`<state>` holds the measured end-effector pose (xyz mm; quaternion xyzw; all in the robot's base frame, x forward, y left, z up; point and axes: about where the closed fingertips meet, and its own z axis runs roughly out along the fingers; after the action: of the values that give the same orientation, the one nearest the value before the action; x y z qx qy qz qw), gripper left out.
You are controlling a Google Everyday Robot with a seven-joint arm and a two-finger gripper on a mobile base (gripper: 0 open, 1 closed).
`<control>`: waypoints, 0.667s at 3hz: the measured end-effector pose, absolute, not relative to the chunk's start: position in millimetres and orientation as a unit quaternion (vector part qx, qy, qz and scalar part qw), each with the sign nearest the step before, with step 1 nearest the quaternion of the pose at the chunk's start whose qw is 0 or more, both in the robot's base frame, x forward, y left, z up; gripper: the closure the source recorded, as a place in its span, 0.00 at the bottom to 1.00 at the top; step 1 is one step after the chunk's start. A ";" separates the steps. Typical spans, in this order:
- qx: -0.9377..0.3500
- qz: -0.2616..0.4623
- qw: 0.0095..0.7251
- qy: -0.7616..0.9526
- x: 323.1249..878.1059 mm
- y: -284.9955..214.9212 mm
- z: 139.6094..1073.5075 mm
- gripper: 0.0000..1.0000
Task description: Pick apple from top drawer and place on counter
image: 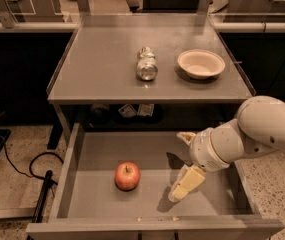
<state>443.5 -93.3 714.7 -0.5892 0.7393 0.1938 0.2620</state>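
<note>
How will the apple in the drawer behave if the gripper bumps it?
The apple is round on the flat top drawer bottom, so a nudge would probably roll it. Its smooth skin may be slippery. The gripper hangs beside it, not touching.

Red apple (127,176) and cream pincer (178,192) are in the grey top drawer (132,146).

End effector (183,186) low inside the top drawer (97,149), right of the apple (127,176), apart from it

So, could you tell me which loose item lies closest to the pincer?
The apple, in the top drawer near the pincer; can and bowl sit up on the counter.
</note>
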 end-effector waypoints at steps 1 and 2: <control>-0.575 0.196 0.292 0.739 448.5 -92.9 723.7 0.00; -0.563 0.225 0.318 0.729 459.1 -80.7 715.1 0.00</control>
<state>459.1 -80.7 715.1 -0.5628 0.7289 0.2250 0.3184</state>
